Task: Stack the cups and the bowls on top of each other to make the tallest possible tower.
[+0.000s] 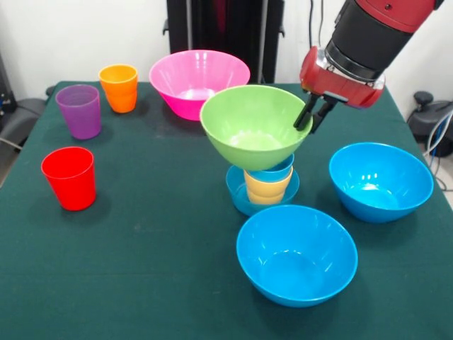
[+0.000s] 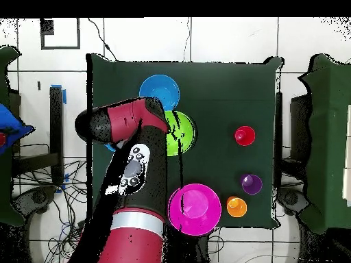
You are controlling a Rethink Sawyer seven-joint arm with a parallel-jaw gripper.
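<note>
Tower so far: sm. blue bowl, 2 cups, green bowl w/ gripper clamped on rim; rest loose on table.

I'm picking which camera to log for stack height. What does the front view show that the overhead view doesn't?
Only the front view shows the tower's layers: small blue bowl, yellow-orange cup, light blue cup under the green bowl, plus the gripper pinching its rim. Only the overhead view shows the whole table outline. Both show the pink bowl and red cup.
</note>
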